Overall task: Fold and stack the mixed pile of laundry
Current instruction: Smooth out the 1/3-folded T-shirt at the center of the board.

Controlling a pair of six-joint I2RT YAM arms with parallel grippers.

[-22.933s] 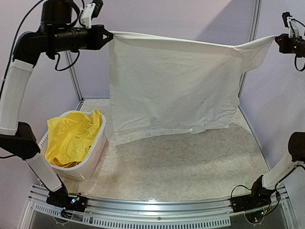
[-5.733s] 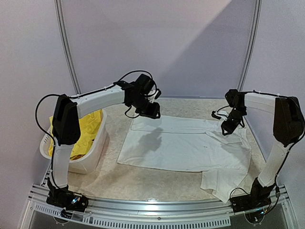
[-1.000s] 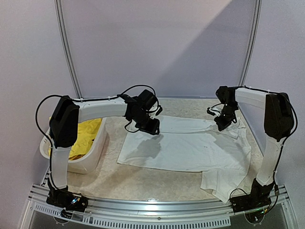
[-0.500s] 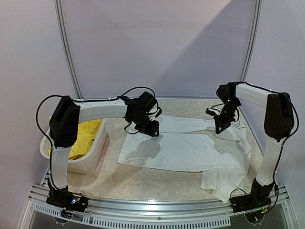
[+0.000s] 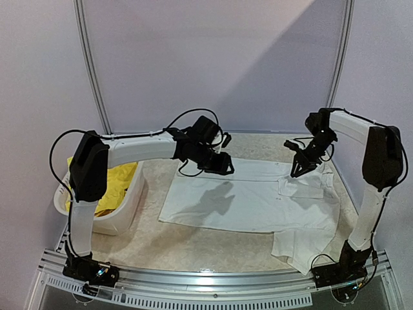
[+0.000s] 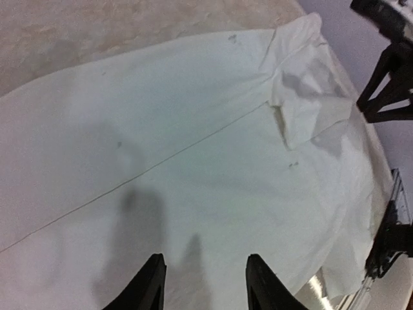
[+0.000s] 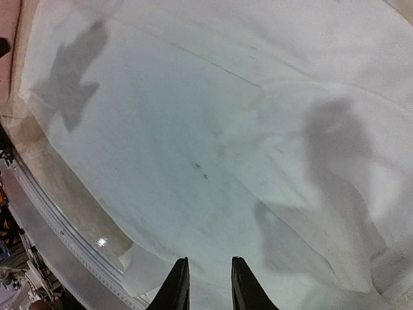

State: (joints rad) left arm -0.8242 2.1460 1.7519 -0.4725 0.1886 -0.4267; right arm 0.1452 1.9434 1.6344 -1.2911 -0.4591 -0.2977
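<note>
A white T-shirt [image 5: 245,200] lies spread flat on the table, folded along its far edge. One sleeve [image 5: 302,187] is folded in onto the body, and the other sleeve [image 5: 293,248] reaches toward the front edge. My left gripper [image 5: 227,166] hovers above the shirt's far left part, open with nothing between the fingers [image 6: 205,261]. The right gripper [image 5: 297,170] hangs just above the folded sleeve, its jaws a little apart and empty [image 7: 209,261]. Yellow shorts [image 5: 106,184] lie in the basket. No navy or pink piece shows.
The white slotted basket [image 5: 132,201] stands at the table's left edge. A metal rail [image 5: 206,281] runs along the front edge. Frame posts [image 5: 90,71] and the walls close in the back and right sides.
The right gripper has opened, let go of the sleeve and come down to hover over it. The left gripper has moved right and down over the shirt.
</note>
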